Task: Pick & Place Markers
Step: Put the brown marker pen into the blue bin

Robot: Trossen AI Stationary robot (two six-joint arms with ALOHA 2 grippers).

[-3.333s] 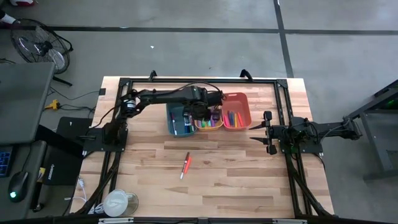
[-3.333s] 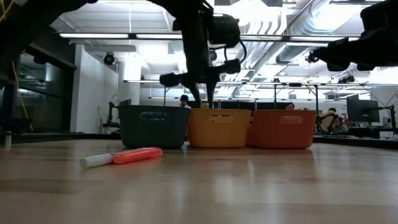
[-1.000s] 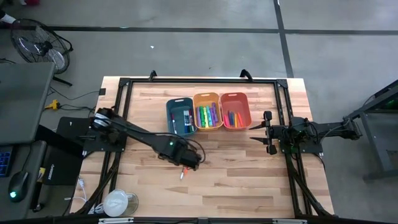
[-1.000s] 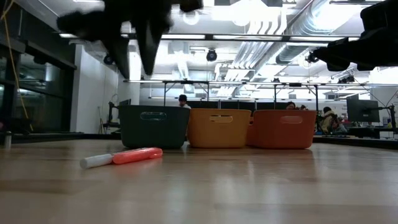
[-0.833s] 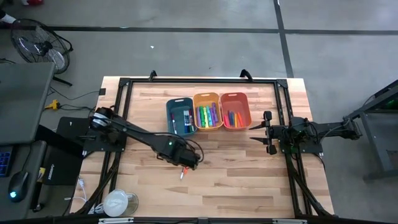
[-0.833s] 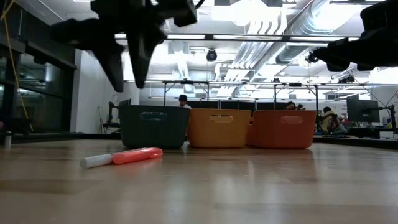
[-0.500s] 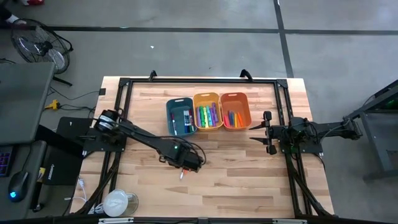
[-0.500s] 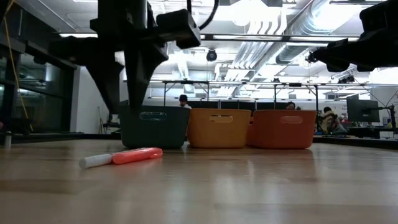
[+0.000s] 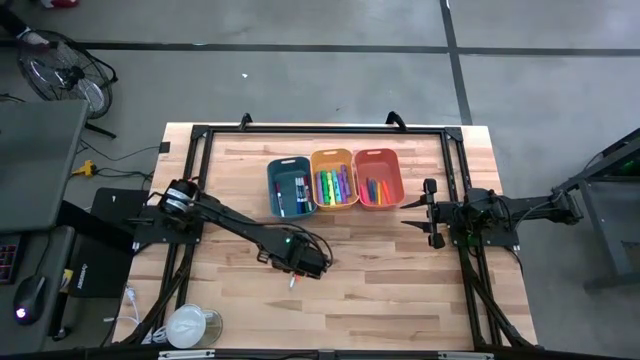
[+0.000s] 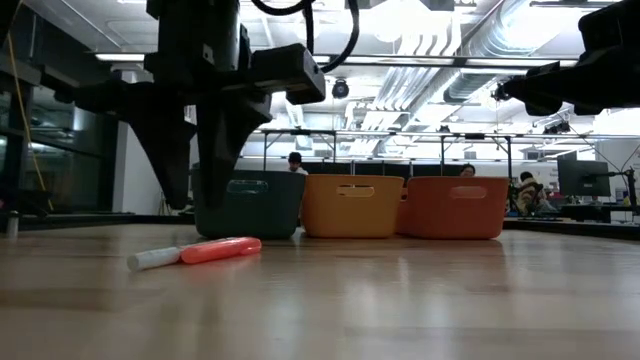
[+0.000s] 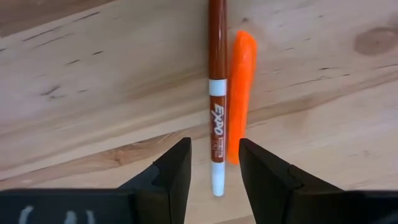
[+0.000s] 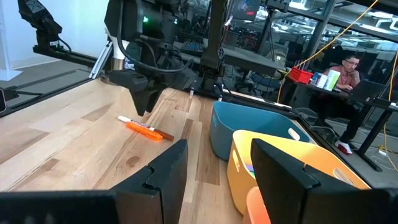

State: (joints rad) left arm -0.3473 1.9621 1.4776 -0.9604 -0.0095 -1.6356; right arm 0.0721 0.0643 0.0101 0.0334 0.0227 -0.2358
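Two markers lie side by side on the table near its middle: a thin red and white marker (image 11: pixel 216 118) and an orange one (image 11: pixel 240 87). In the low view they show as one white-tipped orange stick (image 10: pixel 195 251). My left gripper (image 11: pixel 214 163) hangs open just above them, pointing down, with a finger on either side of the white end and touching nothing; the low view shows its fingertips (image 10: pixel 198 203) clear of the wood. My right gripper (image 9: pixel 418 213) waits open at the table's right side. The high view shows only the markers' near tip (image 9: pixel 293 281).
Three bins stand in a row at the far middle, all holding markers: teal (image 9: pixel 288 188), yellow-orange (image 9: pixel 334 180) and orange (image 9: pixel 379 178). A clear cup (image 9: pixel 190 325) sits at the near left corner. Black frame rails (image 9: pixel 320 130) border the work area. Bare wood lies around the two markers.
My left gripper has come down over the two markers from above the bins, opening wider. The markers have not moved.
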